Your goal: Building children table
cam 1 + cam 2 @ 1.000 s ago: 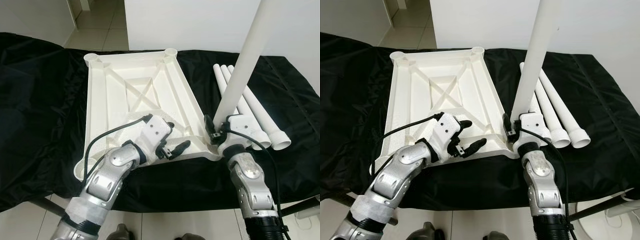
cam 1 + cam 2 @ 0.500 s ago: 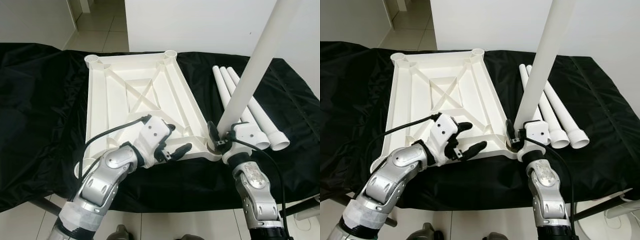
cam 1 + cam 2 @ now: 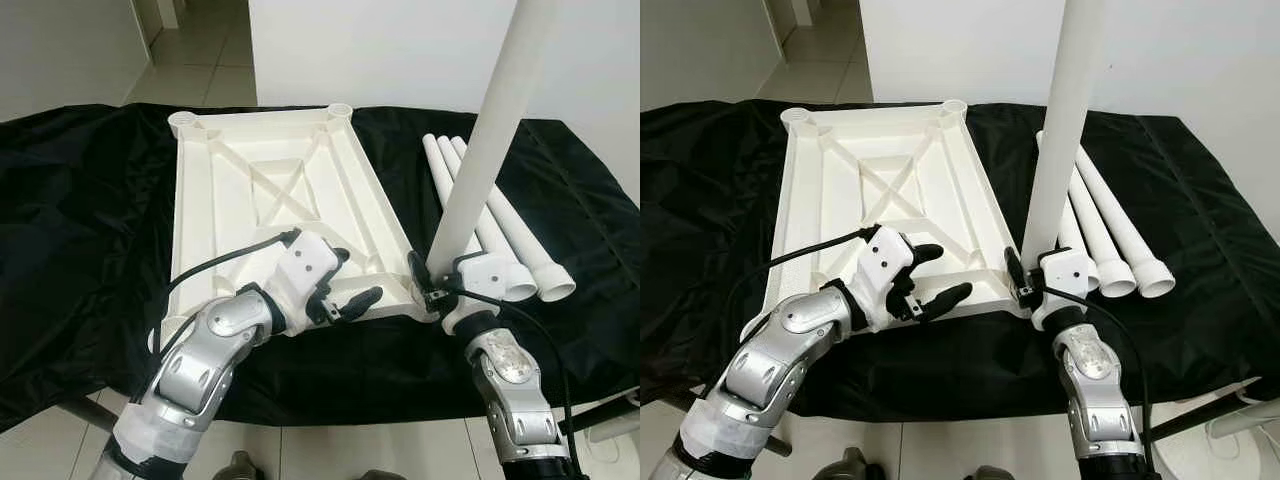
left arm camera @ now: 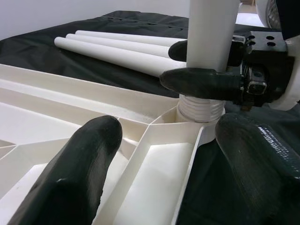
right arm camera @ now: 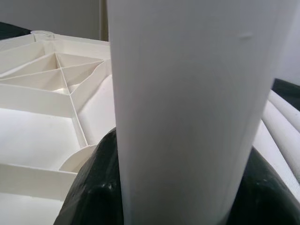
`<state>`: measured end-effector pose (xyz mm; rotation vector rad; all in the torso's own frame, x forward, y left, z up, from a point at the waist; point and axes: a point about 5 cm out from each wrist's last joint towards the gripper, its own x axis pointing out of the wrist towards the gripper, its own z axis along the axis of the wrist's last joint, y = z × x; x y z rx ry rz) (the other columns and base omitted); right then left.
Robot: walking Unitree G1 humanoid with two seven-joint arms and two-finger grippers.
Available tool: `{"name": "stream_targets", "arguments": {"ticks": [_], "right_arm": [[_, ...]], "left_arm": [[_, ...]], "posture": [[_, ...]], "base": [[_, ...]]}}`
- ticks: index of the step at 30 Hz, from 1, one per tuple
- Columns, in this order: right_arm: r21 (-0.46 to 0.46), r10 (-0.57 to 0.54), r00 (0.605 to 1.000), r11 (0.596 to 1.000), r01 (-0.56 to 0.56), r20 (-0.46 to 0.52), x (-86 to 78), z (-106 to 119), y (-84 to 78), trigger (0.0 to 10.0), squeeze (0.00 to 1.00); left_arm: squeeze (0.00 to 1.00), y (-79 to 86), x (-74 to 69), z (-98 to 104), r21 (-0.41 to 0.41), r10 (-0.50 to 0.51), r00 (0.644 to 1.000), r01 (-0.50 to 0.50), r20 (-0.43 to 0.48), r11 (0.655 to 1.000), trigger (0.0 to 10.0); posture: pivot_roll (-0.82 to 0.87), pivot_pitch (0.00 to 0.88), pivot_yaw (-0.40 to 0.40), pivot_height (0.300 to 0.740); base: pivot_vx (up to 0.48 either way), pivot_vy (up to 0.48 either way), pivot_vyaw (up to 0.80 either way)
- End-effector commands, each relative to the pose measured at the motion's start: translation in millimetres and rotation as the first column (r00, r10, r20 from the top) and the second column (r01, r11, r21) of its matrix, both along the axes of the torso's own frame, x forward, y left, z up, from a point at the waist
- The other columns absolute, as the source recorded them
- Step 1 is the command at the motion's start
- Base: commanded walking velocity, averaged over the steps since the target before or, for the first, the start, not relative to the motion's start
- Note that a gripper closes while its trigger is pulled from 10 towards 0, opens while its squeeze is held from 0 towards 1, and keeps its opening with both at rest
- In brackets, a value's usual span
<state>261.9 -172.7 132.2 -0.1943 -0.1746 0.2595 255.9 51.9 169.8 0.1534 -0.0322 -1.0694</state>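
Since 1 s ago the leg (image 3: 487,150) has swung from a rightward lean to nearly upright. Left to right: left pincer (image 3: 345,292) sits w/ fingers spread wide over the near rim of the tabletop (image 3: 262,190), holding nothing, likely to steady it. Tabletop lies upside down, ribs up, on the black-draped counter (image 3: 80,220), long axis running away from the robot. Right pincer (image 3: 432,285) is clamped round the leg's base. Leg stands at the near right corner socket (image 4: 199,111), threaded end down, long axis vertical, prob. being seated. Three spare legs (image 3: 520,240) lie further right, side by side.
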Motion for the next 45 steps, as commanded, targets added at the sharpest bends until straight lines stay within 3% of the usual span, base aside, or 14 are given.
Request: {"name": "stream_targets", "arguments": {"ticks": [1,10,15,21,23,26,45], "right_arm": [[-0.039,0.024,0.996,0.999,-0.027,-0.087,-5.2,-21,1.2,10.0,0.0],[-0.135,0.094,0.992,0.985,-0.104,-0.081,-9.1,-30,6.4,10.0,0.0],[-0.129,0.101,0.991,0.985,-0.111,-0.086,-7.3,-33,7.5,10.0,0.0],[-0.053,0.114,0.988,0.991,-0.12,-0.104,-3.7,-39,13.3,10.0,0.0],[0.045,0.097,0.987,0.995,-0.092,-0.13,-1.3,-42,14.0,10.0,0.0],[0.109,0.094,0.985,0.991,-0.079,-0.147,0.3,-44,15.5,10.0,0.0],[0.161,0.101,0.974,0.985,-0.068,-0.204,8.1,-50,21.5,10.0,0.0]], "left_arm": [[0.0,0.5,-2.0,-1,-0.001,-0.002,1.0,0.002,-0.013,1.0,10.0],[0.0,1.3,-0.8,1,-0.005,0.01,1.0,-0.01,-0.009,1.0,10.0],[0.0,1.7,-0.3,2,-0.008,0.013,1.0,-0.013,-0.009,1.0,10.0],[0.0,2.1,0.7,5,-0.009,0.021,1.0,-0.021,0.0,1.0,10.0],[0.0,2.5,1.2,5,-0.011,0.026,1.0,-0.026,0.002,1.0,10.0],[0.0,2.9,1.4,6,-0.012,0.029,1.0,-0.029,0.002,0.999,10.0],[0.0,3.7,1.9,7,-0.011,0.041,0.999,-0.041,0.006,0.999,10.0]], "posture": [[-0.08,0.011,-0.003,0.74],[-0.08,0.022,0.002,0.74],[-0.08,0.031,0.008,0.74],[-0.08,0.033,0.008,0.74],[-0.07,0.038,0.011,0.74],[-0.07,0.038,0.011,0.74],[-0.07,0.037,0.005,0.74]], "base": [[0.0,0.0,0.0],[0.0,0.0,0.0],[0.0,0.0,0.0],[0.0,0.0,0.0],[0.0,0.0,0.0],[0.0,0.0,0.0],[0.0,0.0,0.0]]}}
